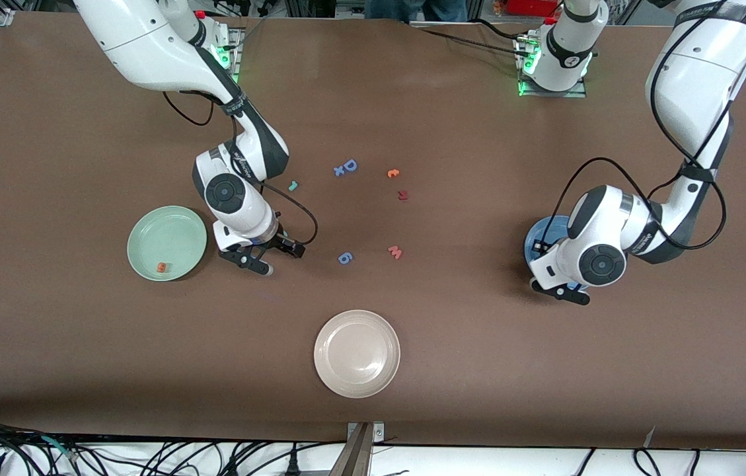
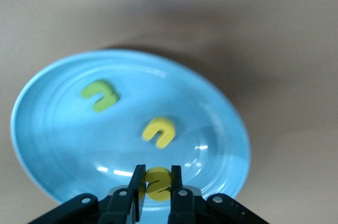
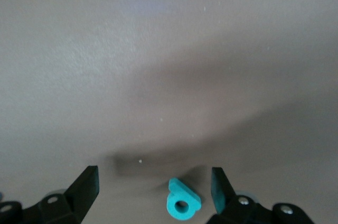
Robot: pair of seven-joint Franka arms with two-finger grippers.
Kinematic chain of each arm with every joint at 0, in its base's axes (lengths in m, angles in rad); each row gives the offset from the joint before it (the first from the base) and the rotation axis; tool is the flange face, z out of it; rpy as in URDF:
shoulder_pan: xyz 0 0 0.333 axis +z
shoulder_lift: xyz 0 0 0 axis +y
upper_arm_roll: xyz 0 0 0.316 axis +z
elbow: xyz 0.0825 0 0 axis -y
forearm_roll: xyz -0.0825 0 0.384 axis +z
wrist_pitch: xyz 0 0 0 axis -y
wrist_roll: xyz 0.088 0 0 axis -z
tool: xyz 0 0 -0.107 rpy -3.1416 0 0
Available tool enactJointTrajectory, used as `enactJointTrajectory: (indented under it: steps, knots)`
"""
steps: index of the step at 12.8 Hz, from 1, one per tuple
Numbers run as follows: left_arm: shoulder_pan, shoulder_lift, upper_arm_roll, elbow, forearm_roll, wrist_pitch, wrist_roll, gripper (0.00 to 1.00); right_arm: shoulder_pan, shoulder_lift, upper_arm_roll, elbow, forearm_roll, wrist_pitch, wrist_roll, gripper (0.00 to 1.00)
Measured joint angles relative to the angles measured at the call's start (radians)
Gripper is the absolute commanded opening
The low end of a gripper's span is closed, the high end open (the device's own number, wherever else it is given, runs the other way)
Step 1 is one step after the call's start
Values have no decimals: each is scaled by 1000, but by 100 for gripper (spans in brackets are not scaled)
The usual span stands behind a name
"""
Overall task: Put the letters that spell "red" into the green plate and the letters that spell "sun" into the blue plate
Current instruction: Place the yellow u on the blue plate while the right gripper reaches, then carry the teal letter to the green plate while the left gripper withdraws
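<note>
From the front camera I could barely see the blue plate (image 1: 540,233), since the left arm's wrist covered most of it, but the left wrist camera filled that in: the left gripper (image 2: 157,184) was clamped on the yellow "s" (image 2: 157,183) just over the plate, with the green "n" (image 2: 100,94) and the yellow "u" (image 2: 159,131) already lying inside it. The right wrist camera gave me what the front view hid under the right arm: the right gripper (image 3: 155,184) stood with its fingers spread wide, and the teal "d" (image 3: 182,201) lay on the tabletop between them, touched by neither. In the front view that gripper (image 1: 266,259) sat low beside the green plate (image 1: 167,242), on the side toward the middle of the tabletop, and I could make out the orange "e" (image 1: 161,268) resting in the plate near its rim closest to the camera. The teal "r" (image 1: 293,186) was still out on the bare brown tabletop (image 1: 452,370), farther from the camera than the right gripper. Scattered around the middle were a blue "D" (image 1: 347,167), an orange letter (image 1: 393,173), a dark red letter (image 1: 403,195), a pink "w" (image 1: 395,252) and another blue piece (image 1: 345,258), with a beige-white plate (image 1: 357,354) nearer the camera. Cables trailed along the table's near edge.
</note>
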Motion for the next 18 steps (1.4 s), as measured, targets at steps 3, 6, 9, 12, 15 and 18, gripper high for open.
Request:
enactJointTrajectory:
  steps: [3,6,9,12,15,18]
  knots:
    - [37,-16,0,-30,0,0,0,100,3,2,-2,-24,-1,-4,1,78]
    - [39,-24,-9,-31,0,2,0,100,3,-3,-4,-30,-1,-15,1,59]
    - [39,-96,-49,-13,0,-17,0,100,4,-12,-4,-31,-1,-36,1,41]
    - [38,-225,-107,37,-43,-73,-4,100,6,-18,-3,-36,-1,-37,0,16]
    - [36,-321,-121,182,-125,-256,-3,100,6,-20,-3,-38,-2,-38,0,8]
    - [36,-342,-107,342,-136,-349,-1,100,-11,-45,-16,-39,-8,-75,-46,8]
